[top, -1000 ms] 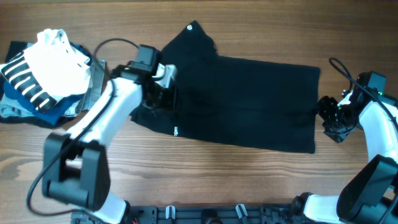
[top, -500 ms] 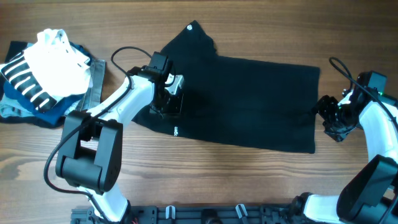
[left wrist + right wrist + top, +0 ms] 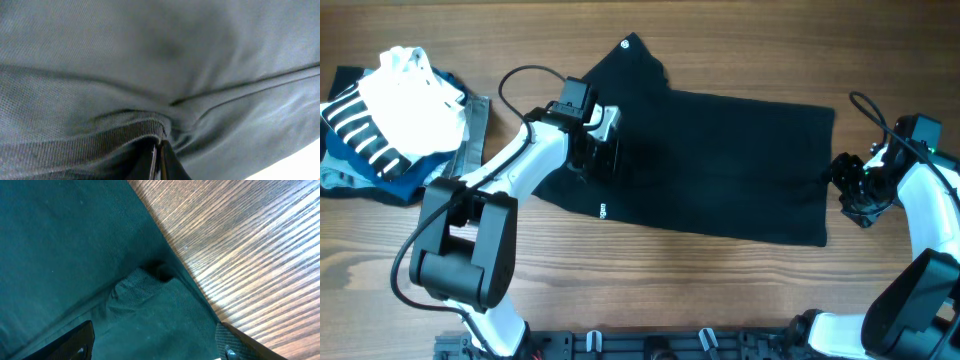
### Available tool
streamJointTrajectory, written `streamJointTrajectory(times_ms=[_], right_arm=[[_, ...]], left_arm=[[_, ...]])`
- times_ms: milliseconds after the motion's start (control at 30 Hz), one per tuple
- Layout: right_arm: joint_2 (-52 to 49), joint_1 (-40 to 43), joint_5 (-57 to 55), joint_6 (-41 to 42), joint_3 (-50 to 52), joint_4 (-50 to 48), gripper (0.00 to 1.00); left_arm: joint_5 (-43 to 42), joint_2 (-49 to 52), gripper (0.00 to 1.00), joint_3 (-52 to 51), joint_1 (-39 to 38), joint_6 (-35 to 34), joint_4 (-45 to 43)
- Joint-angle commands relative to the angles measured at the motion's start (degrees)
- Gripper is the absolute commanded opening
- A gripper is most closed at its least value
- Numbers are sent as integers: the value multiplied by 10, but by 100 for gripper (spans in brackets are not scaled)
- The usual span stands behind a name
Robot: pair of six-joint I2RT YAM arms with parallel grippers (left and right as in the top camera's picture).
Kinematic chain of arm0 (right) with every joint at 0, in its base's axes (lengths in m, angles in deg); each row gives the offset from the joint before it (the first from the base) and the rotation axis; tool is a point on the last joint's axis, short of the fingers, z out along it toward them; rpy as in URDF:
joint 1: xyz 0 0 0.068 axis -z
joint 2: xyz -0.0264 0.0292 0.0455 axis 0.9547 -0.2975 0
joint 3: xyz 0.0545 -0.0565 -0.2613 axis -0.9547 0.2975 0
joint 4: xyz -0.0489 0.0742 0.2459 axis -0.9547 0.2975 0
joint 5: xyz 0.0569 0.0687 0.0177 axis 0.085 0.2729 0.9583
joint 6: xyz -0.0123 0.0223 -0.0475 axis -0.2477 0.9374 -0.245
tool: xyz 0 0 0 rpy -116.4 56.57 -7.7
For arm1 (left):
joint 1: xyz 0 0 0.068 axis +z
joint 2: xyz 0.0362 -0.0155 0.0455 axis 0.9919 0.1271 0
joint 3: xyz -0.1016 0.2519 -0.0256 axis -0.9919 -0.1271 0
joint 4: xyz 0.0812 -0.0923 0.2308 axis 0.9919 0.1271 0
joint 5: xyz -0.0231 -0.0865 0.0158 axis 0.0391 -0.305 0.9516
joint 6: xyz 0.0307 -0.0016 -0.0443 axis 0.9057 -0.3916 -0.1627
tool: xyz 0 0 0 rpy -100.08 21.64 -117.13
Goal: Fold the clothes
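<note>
The black shirt lies spread flat across the middle of the wooden table, with a tiny white logo near its front left and a white neck tag at its far corner. My left gripper rests on the shirt's left part. In the left wrist view it is shut, pinching a fold of the hem. My right gripper is at the shirt's right edge. In the right wrist view it is open, with nothing between its fingers.
A pile of white and navy-and-white striped garments sits at the far left, with a grey strip beside it. Bare wooden table lies in front of the shirt. A black cable loops over the left arm.
My left gripper has moved right, further onto the shirt, and down, and its arm has swung. The right arm has not moved.
</note>
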Motion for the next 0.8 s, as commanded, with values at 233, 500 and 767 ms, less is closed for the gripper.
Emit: streamJointTrajectory(times_ms=[233, 500, 767], right_arm=[[-3, 1, 9, -6, -9, -2, 78], [-3, 1, 9, -6, -9, -3, 78], [-3, 1, 9, -6, -9, 0, 78]], left_arm=[[-76, 3, 4, -2, -10, 1, -106], [-75, 8, 11, -2, -55, 1, -174], [49, 5, 44, -2, -75, 1, -91]])
